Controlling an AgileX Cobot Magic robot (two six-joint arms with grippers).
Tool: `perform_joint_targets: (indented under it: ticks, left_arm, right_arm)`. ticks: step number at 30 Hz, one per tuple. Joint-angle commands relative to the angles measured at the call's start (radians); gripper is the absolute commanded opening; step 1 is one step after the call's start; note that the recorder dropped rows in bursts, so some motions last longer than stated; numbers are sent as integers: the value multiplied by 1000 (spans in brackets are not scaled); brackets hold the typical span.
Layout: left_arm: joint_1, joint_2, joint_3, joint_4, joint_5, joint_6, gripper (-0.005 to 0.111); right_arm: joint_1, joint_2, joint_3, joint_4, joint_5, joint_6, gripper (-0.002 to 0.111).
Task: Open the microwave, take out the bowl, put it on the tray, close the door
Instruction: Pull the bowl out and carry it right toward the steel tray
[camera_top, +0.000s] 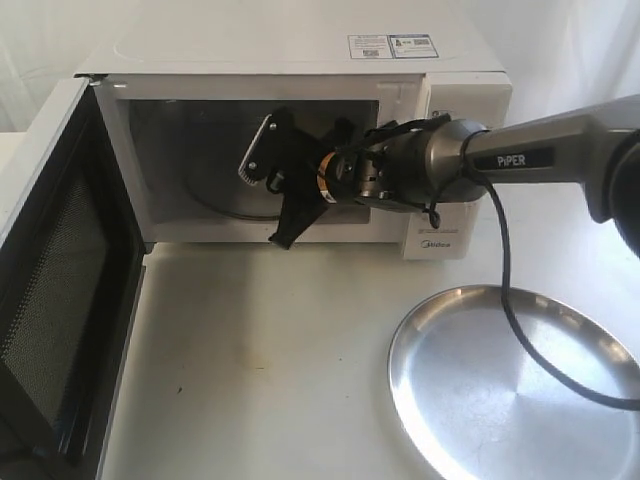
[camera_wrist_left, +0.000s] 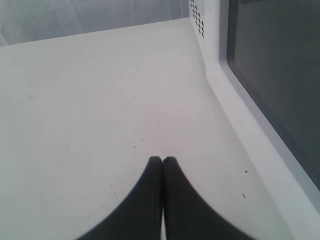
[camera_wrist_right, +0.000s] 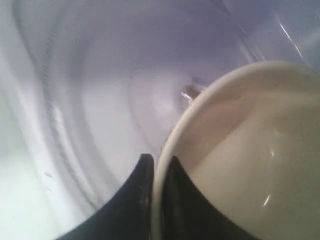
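The white microwave stands at the back with its door swung wide open to the left. My right arm reaches into the cavity. In the right wrist view my right gripper is shut on the rim of the cream-white bowl, one finger inside and one outside, above the glass turntable. The arm hides the bowl in the exterior view. The shiny steel tray lies bare at the front right. My left gripper is shut on nothing over the white table, beside the door.
A black cable hangs from the right arm down across the tray's rim. The open door juts out along the table's left side. The microwave's dial panel sits just behind the right arm.
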Motion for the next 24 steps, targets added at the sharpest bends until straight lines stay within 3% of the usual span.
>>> perform_joint_targets:
  ticks: [1, 6, 12, 16, 19, 24]
  left_arm:
    - [-2, -2, 3, -4, -2, -5, 0]
    - [-2, -2, 3, -4, -2, -5, 0]
    - [-2, -2, 3, -4, -2, -5, 0]
    - [-2, -2, 3, -4, -2, -5, 0]
    - [-2, -2, 3, -4, -2, -5, 0]
    - [-2, -2, 3, -4, -2, -5, 0]
  right_arm:
    - [76, -80, 27, 2, -47, 11, 0]
    - [159, -253, 151, 2, 31, 190, 0]
    - [286, -637, 515, 70, 285, 437, 0]
    - [328, -889, 792, 144, 336, 493, 0]
    - [328, -946, 901, 129, 472, 595, 0]
    - [328, -926, 1017, 64, 523, 796, 0]
